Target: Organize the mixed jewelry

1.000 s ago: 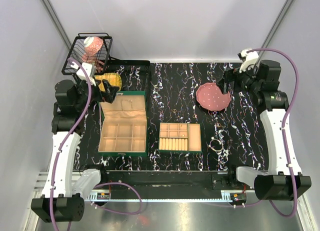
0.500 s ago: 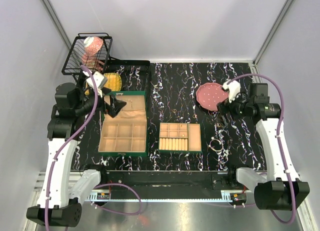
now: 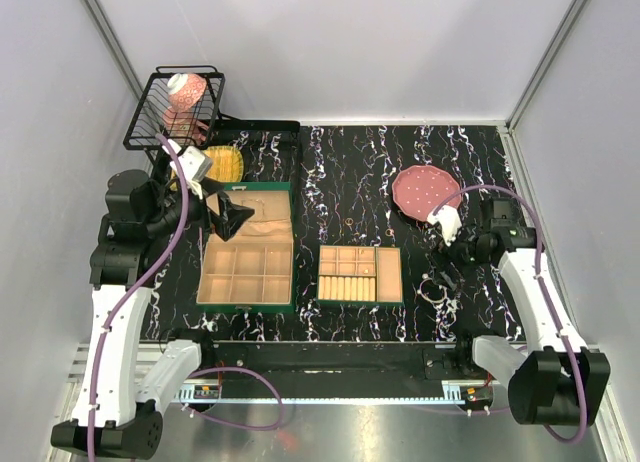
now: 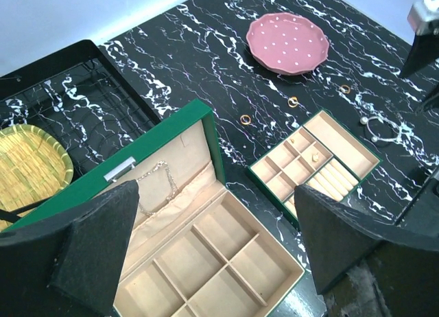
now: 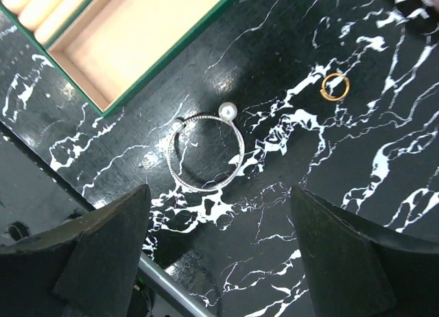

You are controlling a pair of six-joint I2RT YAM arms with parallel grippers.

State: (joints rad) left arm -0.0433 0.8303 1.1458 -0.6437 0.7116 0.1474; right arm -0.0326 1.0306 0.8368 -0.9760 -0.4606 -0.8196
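Since the earlier views, the right arm has swung away from the pink white-dotted scalloped plate (image 3: 425, 190) toward the near side of the black white-veined marble-pattern table (image 3: 370, 162). The left arm has moved in over the large open green box with beige compartments (image 3: 247, 267).

Left gripper (image 4: 216, 238): fingers spread wide, nothing between them, hovering above the large box.

Right gripper (image 5: 218, 214): fingers spread, nothing held, above the table just beside the small green box with beige compartments (image 5: 130, 36).

Probable target of the step in hand: the silver wire hoop with a pearl bead (image 5: 170, 156). It lies flat on the table, near the small box's corner and just ahead of the right fingers. A small gold ring (image 5: 334, 86) lies apart from it. More gold rings lie loose between the plate and the small box.

Recommended execution:
1. Advance the right gripper until one side of the hoop's wire sits between the fingers. Do not try to span the whole hoop.
2. Lower until the fingertips almost meet the table.
3. Close slowly, since thin wire lying flat is likely to slide or flip.
4. Stay clear of the small box's wall.
5. Confirm the hoop rises with the fingers before carrying it to a compartment.
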